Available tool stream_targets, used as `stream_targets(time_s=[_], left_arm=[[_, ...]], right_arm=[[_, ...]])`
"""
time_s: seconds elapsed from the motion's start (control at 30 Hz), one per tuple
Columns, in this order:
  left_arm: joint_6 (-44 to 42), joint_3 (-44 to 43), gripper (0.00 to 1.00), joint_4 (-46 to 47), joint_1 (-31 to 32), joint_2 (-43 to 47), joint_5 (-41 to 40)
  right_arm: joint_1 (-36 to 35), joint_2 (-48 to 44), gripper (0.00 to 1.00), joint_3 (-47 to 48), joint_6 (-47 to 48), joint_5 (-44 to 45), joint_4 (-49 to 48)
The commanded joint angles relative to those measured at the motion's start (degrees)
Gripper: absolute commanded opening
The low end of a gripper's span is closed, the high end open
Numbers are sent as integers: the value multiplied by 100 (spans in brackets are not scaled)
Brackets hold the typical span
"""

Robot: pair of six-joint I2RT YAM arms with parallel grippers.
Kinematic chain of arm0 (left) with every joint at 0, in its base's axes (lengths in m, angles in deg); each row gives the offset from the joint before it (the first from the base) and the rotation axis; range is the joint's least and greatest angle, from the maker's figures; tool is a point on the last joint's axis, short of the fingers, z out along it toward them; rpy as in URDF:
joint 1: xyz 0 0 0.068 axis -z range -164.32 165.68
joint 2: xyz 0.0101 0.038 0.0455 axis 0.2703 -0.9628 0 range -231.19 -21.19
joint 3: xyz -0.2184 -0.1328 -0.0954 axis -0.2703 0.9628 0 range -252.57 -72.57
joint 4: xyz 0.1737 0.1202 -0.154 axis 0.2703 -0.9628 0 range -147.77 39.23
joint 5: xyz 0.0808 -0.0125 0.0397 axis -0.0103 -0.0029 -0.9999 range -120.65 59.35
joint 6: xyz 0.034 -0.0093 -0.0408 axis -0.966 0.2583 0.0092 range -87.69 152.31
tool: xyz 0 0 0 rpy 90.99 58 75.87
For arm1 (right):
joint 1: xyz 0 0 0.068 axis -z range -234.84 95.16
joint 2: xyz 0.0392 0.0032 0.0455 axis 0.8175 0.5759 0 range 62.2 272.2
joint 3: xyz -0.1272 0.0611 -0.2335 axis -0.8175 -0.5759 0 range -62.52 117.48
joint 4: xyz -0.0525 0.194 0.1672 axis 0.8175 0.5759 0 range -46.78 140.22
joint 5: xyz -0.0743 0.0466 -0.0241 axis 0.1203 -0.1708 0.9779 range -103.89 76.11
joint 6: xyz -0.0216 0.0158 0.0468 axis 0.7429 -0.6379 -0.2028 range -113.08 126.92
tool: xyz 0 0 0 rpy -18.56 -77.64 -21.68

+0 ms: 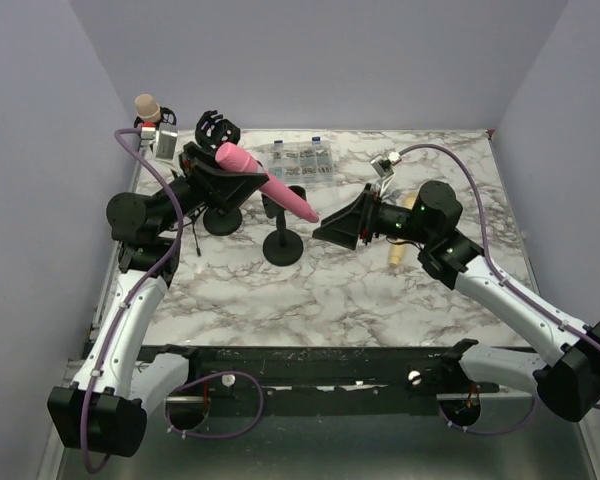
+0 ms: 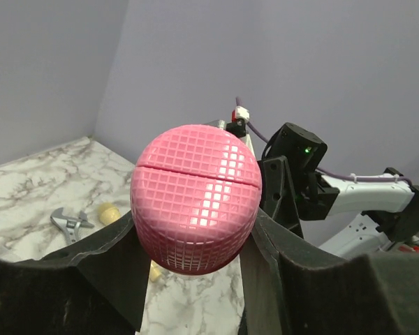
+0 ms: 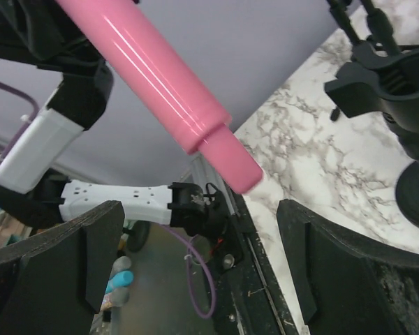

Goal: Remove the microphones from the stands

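Top external view, left to right: the left end effector point(image 1: 223, 172) was clamped on the handle of the pink microphone point(image 1: 275, 188), holding it in the air with its tail pointing toward 4 o'clock. A second stand point(image 1: 221, 220) stood directly below that end effector. A clear box point(image 1: 302, 162) lay at 12 o'clock on the marble surface point(image 1: 380, 300). The stand point(image 1: 283, 246) sat near the middle, its base at 8 o'clock from the microphone's tail. The right wrist view showed its clip point(image 3: 384, 77) empty and apart from the pink handle point(image 3: 167, 91). At 3 o'clock from the stand, the right end effector point(image 1: 326, 228) had its jaws spread wide, gripping nothing and facing the tail. Left wrist view showed the head in front of both fingers point(image 2: 101, 262), with a wrench point(image 2: 68, 224) lying at 9 o'clock.
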Motion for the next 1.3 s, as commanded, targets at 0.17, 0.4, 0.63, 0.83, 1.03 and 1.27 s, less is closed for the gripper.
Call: stream_targets(time_s=[0.17,0.4,0.63,0.83,1.03,1.27], left_arm=[[242,-300,0,-407,413,-490,563],[669,-335,0,-299,638,-964,754],[963,-371,0,-148,760,-1283,929],[773,-488,0,-608,839,-1319,884],[545,-597,38,-923,876,-1377,994],[96,-648,99,-1242,867,-1153,910]], right_arm=[[-221,632,97,78,-608,-873,-1394],[-360,1003,83,262,-684,-898,-1848],[-511,1130,64,-56,-933,-925,-2626],[-512,823,44,-206,-641,-512,-2281],[-512,544,18,-309,-326,-78,-1858],[-516,346,1,-224,123,633,-881]])
